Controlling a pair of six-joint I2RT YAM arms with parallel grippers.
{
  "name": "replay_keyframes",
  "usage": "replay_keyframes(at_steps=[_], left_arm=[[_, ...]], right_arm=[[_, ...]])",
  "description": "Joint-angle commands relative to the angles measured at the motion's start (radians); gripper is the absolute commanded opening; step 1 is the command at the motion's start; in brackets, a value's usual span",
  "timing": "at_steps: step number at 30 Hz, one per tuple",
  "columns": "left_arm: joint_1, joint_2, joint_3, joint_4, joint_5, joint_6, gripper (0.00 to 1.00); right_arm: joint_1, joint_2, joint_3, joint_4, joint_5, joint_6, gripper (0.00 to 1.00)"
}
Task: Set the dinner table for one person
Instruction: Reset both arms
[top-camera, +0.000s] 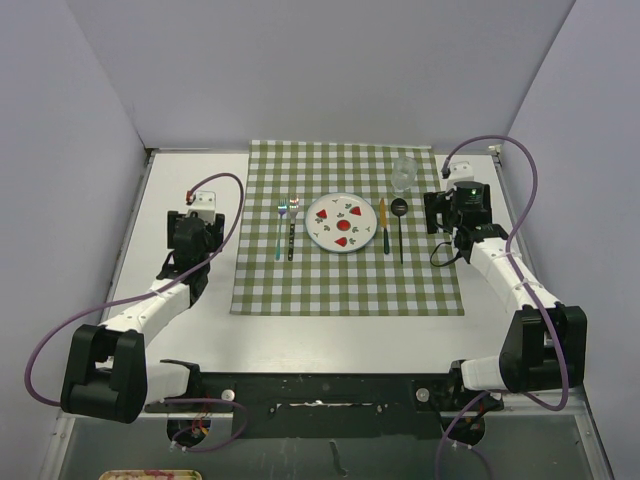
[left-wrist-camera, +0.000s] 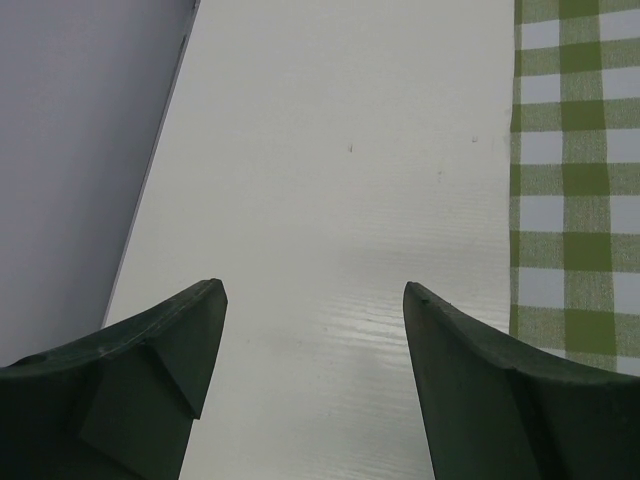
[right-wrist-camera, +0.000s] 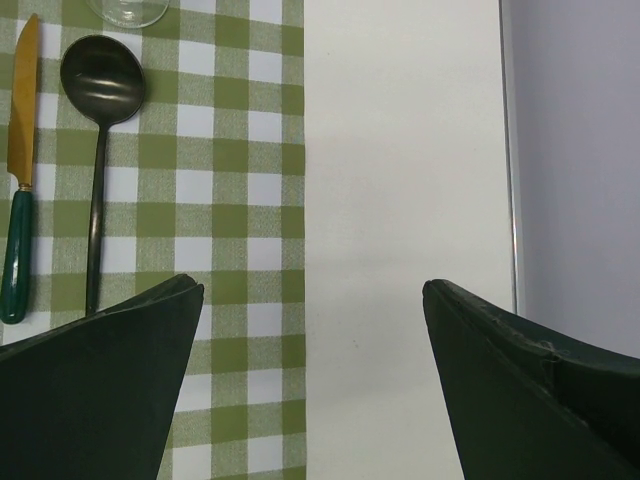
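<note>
The white dinner table (top-camera: 190, 165) carries a green-and-white checked cloth (top-camera: 340, 285). On the cloth lie a strawberry-patterned plate (top-camera: 341, 222), two forks (top-camera: 286, 228) to its left, and a gold knife with a green handle (top-camera: 382, 224) and a black spoon (top-camera: 400, 225) to its right. A clear glass (top-camera: 403, 172) stands behind the spoon. My left gripper (top-camera: 202, 208) is open and empty over bare table (left-wrist-camera: 330, 150), left of the cloth (left-wrist-camera: 575, 150). My right gripper (top-camera: 450, 212) is open and empty at the cloth's right edge (right-wrist-camera: 290, 150), with the spoon (right-wrist-camera: 100, 80), knife (right-wrist-camera: 20, 180) and glass base (right-wrist-camera: 125, 10) to its left.
Metal rails edge the table (right-wrist-camera: 512, 200), with lilac walls close behind and on both sides. Purple cables loop from both arms (top-camera: 60, 340). The corner of a tray (top-camera: 125, 476) shows below the arm bases at the near left.
</note>
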Motion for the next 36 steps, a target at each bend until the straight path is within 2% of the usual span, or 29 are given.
replay_keyframes(at_steps=[1, 36], left_arm=[[0.006, -0.029, 0.016, 0.036, 0.022, -0.012, 0.71], [0.006, -0.042, 0.023, 0.015, 0.086, -0.018, 0.71]], right_arm=[[-0.004, -0.029, 0.027, 0.046, -0.014, 0.013, 0.98], [-0.006, -0.049, 0.023, 0.037, -0.089, 0.058, 0.98]])
